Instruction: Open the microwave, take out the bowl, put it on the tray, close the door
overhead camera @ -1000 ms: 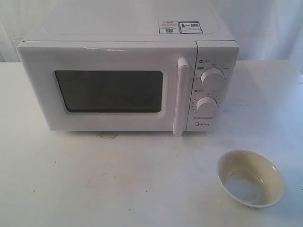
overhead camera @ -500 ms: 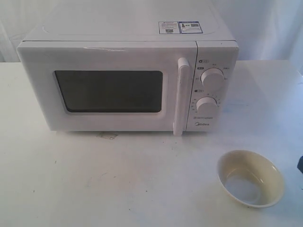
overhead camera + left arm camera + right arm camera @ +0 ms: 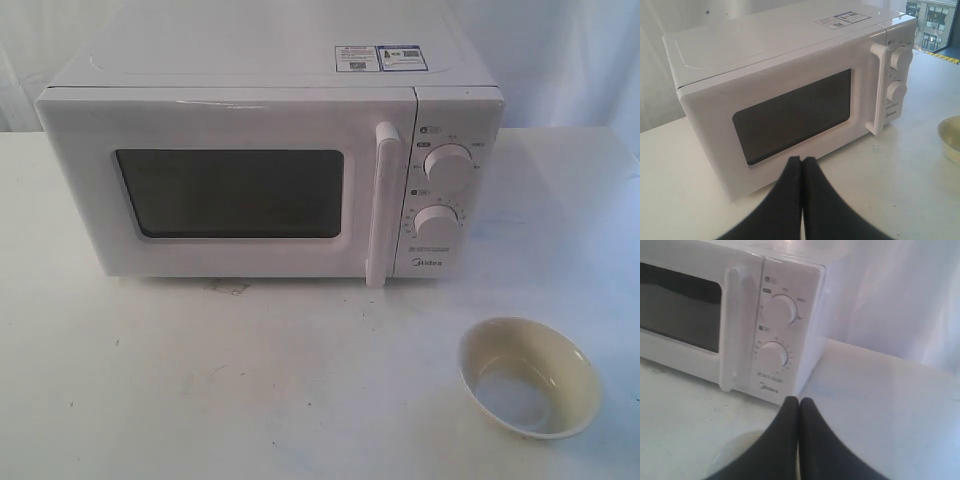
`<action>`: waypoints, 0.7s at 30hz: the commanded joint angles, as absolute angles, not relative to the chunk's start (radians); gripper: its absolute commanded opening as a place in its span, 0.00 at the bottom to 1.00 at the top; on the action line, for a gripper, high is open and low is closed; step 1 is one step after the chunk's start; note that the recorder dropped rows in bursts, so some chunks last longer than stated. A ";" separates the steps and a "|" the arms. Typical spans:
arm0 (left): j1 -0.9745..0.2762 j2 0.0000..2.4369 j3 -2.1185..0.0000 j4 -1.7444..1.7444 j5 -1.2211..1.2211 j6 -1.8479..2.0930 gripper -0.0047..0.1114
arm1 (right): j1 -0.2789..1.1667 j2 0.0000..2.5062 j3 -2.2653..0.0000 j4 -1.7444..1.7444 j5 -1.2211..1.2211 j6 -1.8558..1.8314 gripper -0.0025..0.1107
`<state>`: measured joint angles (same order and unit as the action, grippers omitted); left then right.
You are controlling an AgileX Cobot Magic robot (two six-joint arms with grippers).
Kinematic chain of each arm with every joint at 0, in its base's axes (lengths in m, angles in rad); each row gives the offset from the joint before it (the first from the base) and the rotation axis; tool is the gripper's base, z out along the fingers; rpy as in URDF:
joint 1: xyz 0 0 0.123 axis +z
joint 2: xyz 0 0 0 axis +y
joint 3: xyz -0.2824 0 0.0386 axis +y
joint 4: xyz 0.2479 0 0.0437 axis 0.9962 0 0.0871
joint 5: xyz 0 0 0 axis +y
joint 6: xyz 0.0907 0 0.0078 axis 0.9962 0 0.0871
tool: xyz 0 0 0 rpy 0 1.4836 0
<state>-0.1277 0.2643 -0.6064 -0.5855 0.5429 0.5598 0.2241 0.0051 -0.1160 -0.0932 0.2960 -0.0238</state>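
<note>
Two pairs touching: left fingers [image 3: 785,200], right fingers [image 3: 785,440]; bowl [image 3: 732,450] seemingly half-hidden behind.

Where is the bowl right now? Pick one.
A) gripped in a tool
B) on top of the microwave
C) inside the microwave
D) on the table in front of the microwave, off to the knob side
D: the bowl sits open side up on the table, outside the microwave, whose door is shut.

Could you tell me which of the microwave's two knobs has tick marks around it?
The lower knob, just above the brand name; the upper knob shows only a few labels around it.
</note>
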 commanded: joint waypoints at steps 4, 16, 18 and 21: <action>-0.130 0.256 -0.602 -0.597 0.547 0.558 0.04 | 0.070 0.000 -0.038 -0.101 0.282 -0.022 0.02; -0.130 0.256 -0.602 -0.597 0.547 0.558 0.04 | -0.021 0.000 0.000 -0.097 0.298 -0.022 0.02; -0.130 0.256 -0.602 -0.597 0.547 0.558 0.04 | -0.021 0.000 0.000 -0.097 0.311 -0.022 0.02; -0.130 0.256 -0.602 -0.597 0.547 0.558 0.04 | -0.021 0.000 0.000 -0.097 0.321 -0.022 0.02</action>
<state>-0.1277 0.2643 -0.6064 -0.5855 0.5429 0.5598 -0.0169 0.0051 -0.0066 -0.0913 0.3171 -0.0238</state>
